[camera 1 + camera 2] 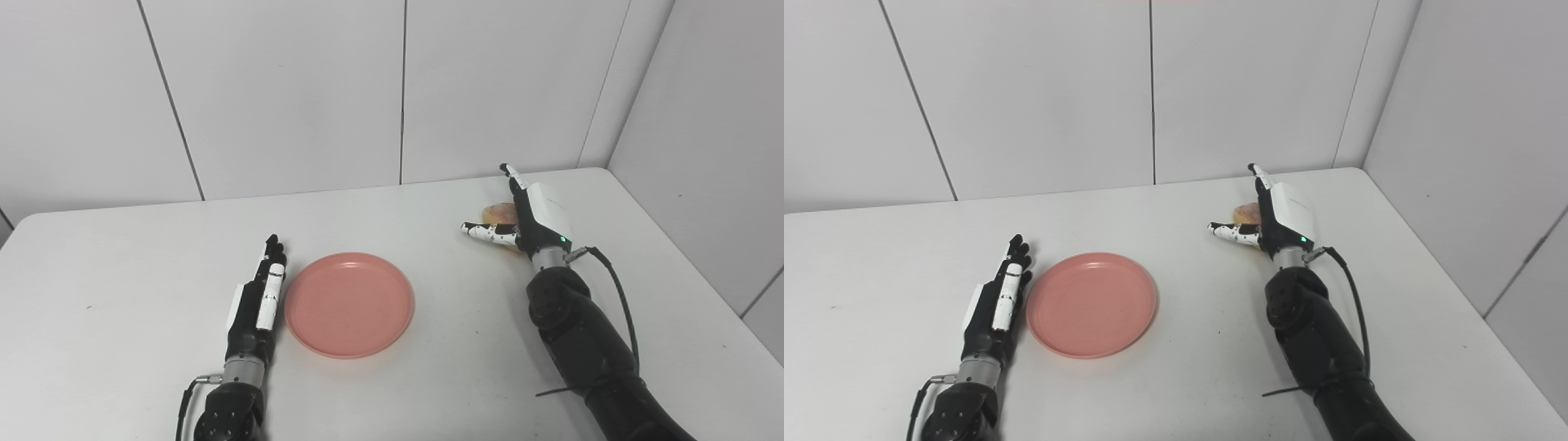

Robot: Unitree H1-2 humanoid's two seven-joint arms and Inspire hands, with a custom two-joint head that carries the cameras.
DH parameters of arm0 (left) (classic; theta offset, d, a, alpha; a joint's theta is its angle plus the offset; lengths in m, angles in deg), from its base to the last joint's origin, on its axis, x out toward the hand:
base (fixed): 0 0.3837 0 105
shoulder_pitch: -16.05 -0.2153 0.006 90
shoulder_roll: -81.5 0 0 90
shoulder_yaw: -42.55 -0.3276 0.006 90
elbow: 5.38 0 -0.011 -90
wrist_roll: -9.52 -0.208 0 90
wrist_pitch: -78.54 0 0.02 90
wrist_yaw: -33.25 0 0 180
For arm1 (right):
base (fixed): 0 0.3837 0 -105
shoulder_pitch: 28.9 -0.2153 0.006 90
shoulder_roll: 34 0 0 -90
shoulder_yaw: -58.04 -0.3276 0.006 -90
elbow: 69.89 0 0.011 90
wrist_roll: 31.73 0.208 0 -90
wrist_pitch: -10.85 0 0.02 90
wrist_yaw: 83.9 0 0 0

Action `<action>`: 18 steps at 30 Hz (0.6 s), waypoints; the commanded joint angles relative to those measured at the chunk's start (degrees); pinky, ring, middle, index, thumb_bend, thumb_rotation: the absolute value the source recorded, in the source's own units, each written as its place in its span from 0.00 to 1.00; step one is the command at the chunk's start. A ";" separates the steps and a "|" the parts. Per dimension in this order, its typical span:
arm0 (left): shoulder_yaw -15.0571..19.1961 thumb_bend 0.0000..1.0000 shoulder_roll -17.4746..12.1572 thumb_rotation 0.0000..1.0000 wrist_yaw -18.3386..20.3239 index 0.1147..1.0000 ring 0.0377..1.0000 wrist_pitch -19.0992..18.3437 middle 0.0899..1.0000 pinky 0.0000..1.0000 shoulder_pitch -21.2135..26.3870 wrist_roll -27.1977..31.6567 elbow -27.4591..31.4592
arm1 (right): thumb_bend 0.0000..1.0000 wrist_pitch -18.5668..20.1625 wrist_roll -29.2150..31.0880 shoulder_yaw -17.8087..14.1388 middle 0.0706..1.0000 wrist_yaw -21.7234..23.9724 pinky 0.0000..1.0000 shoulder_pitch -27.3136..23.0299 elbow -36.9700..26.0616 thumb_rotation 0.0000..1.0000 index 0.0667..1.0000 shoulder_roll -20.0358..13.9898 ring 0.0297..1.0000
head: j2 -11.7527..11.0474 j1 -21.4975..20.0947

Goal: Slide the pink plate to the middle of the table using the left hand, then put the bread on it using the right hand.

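Your left hand (257,300) lies open just beside the plate (349,304). Your right hand (527,217) is spread open, with the bread (499,212) right behind it on the surface (122,275).

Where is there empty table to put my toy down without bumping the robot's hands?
The widest bare patch runs along the wall behind the pink plate. The table is also bare left of the left hand, and between the plate and the right hand. It is crowded around the bread, which the open right hand partly hides.
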 commanded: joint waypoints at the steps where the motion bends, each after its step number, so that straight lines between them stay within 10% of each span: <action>1: 0.30 0.48 -0.42 1.00 -0.77 0.98 1.00 0.22 1.00 1.00 -1.60 -0.42 -1.00 | 0.77 0.40 -0.42 0.32 0.90 -1.08 0.75 -3.57 -0.42 0.39 0.90 -1.73 0.87 | 0.01 0.08; 18: 0.32 0.48 -0.11 1.00 -0.92 0.98 1.00 0.45 0.99 1.00 -1.51 -0.35 -1.22 | 0.46 -3.23 0.87 1.37 0.75 -5.99 0.53 -3.86 3.23 0.01 0.77 -2.57 0.64 | 0.03 0.16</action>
